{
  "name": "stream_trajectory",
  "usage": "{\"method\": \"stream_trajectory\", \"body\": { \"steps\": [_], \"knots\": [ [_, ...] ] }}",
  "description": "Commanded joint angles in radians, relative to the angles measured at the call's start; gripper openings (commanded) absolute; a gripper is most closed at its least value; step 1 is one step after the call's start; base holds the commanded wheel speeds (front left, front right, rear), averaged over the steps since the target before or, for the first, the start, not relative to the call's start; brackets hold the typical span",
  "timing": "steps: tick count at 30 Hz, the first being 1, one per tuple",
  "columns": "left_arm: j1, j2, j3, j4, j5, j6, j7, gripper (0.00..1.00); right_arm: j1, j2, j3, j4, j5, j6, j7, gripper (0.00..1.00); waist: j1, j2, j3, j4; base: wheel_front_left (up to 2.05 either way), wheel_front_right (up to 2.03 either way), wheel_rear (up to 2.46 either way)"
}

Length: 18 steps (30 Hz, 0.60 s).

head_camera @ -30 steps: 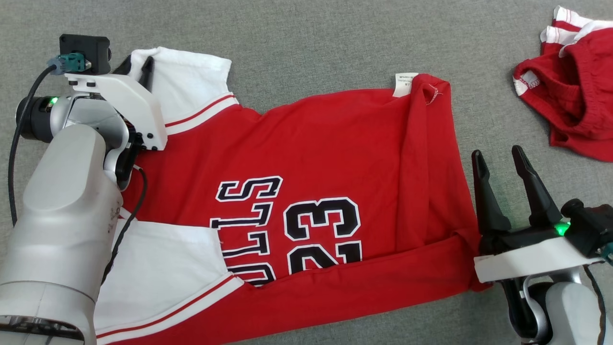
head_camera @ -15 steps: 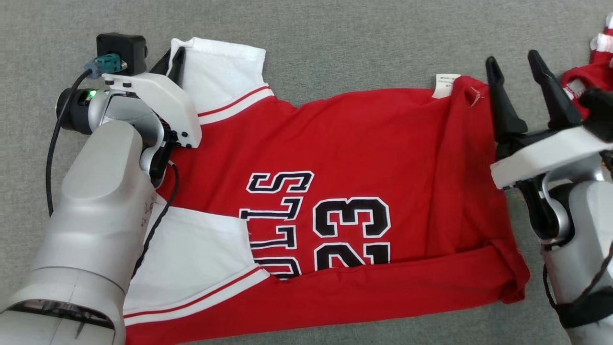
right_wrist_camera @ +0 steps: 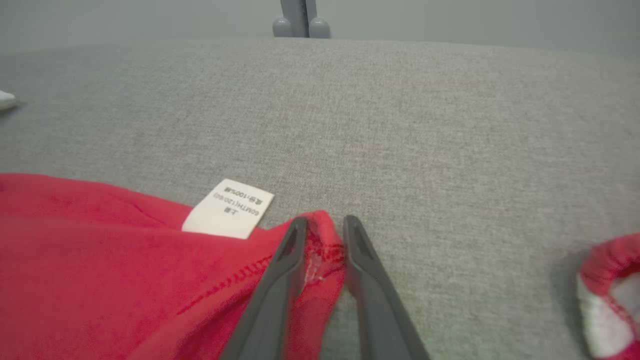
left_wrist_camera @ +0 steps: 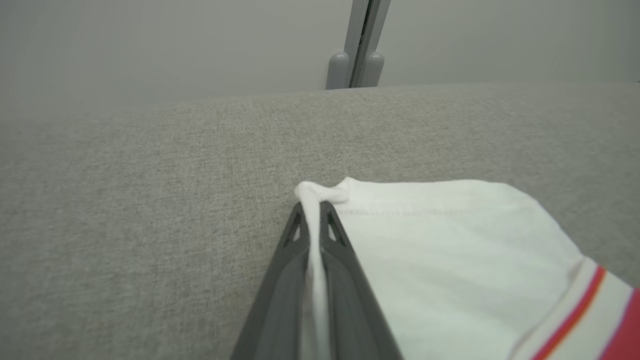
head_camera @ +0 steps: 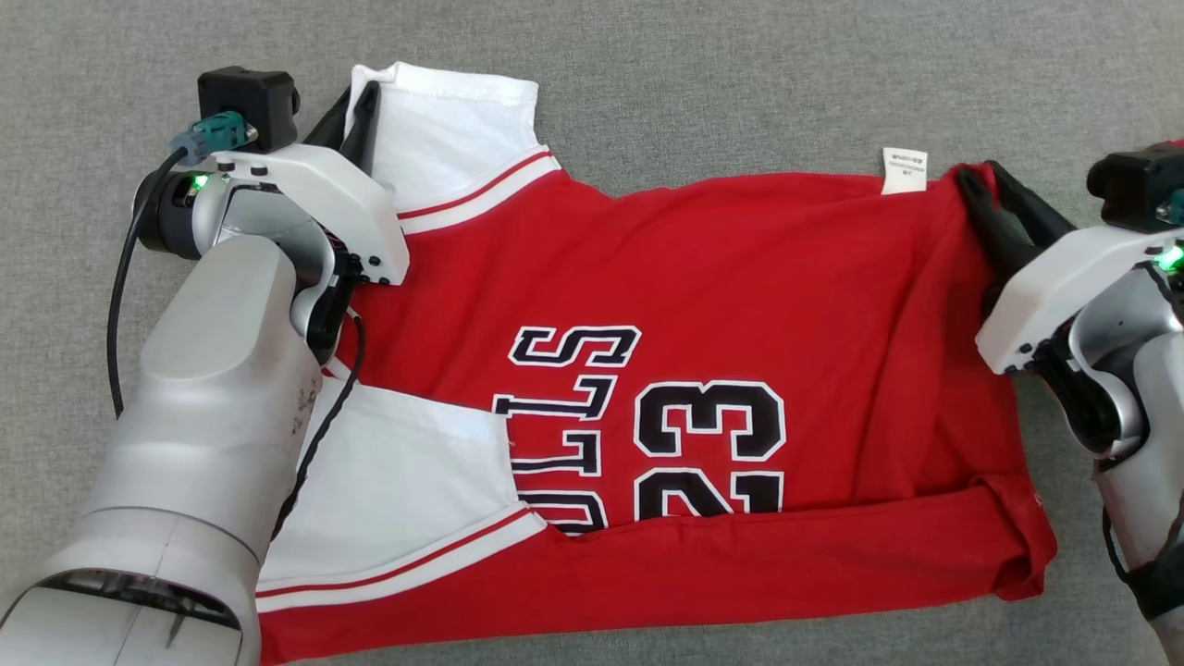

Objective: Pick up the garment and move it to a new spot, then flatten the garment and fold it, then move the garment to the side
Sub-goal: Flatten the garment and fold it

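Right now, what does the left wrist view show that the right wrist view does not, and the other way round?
Left wrist view: the left gripper shut on the bunched corner of the white sleeve, which has a red stripe near its seam.
Right wrist view: the right gripper with one finger on each side of the red hem corner, a white care label beside it, and a second red garment at the right edge.
Both: the grey surface and a grey post at its far edge.

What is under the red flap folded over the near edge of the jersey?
The flap covers the near side of the black number 23 and of the lettering on the jersey. What else lies beneath it cannot be seen.
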Motion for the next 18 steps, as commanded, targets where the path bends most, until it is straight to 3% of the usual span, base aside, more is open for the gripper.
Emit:
{"method": "stream_trajectory", "body": {
  "steps": [1,2,12,16,18],
  "knots": [
    [-0.004,0.004,-0.001,0.010,-0.006,-0.003,-0.011,0.00,0.027,-0.013,-0.008,-0.003,0.003,-0.001,0.012,0.11,0.0000,0.0000,-0.002,0.002,0.00,0.00,0.00],
    [-0.003,0.003,-0.001,0.013,-0.008,-0.003,-0.017,0.00,0.035,-0.014,-0.016,-0.008,0.014,-0.001,0.017,0.00,0.0000,0.0000,-0.003,0.003,0.00,0.00,0.00],
    [0.017,0.035,0.018,-0.043,-0.030,-0.008,-0.094,0.00,0.076,0.015,-0.105,-0.103,0.066,-0.001,-0.102,0.00,0.0000,0.0000,-0.035,0.008,0.00,0.00,0.00],
    [0.049,0.059,0.051,-0.151,-0.030,0.008,-0.102,0.00,0.094,0.029,-0.145,-0.125,0.104,-0.001,-0.141,0.00,0.0000,0.0000,-0.060,0.012,0.00,0.00,0.00],
    [0.110,0.077,0.088,-0.282,-0.023,0.023,-0.102,0.00,0.115,0.038,-0.166,-0.134,0.125,-0.001,-0.148,0.00,0.0000,0.0000,-0.078,0.015,0.00,0.00,0.00]
  ]
}}
